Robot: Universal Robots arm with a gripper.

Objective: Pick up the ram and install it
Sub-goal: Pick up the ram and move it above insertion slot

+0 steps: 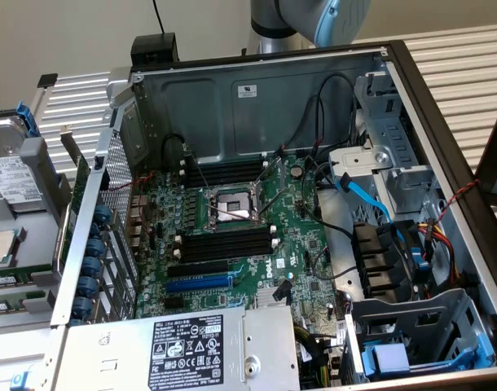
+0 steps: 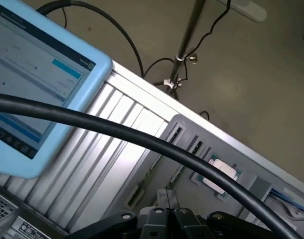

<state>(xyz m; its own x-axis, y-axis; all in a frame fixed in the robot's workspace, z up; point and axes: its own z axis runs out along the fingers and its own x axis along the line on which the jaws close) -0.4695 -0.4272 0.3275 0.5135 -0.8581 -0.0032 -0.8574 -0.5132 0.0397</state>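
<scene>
The black robot gripper (image 2: 164, 220) hovered over the ribbed aluminium tabletop (image 2: 107, 149), its fingers clenched. The thin green ram stick (image 1: 12, 282) seemed to lie on the grey holder (image 1: 41, 236) beside the open computer case (image 1: 257, 98). The case's 2 banks of long black slots (image 1: 224, 244) faced up for insertion.
</scene>
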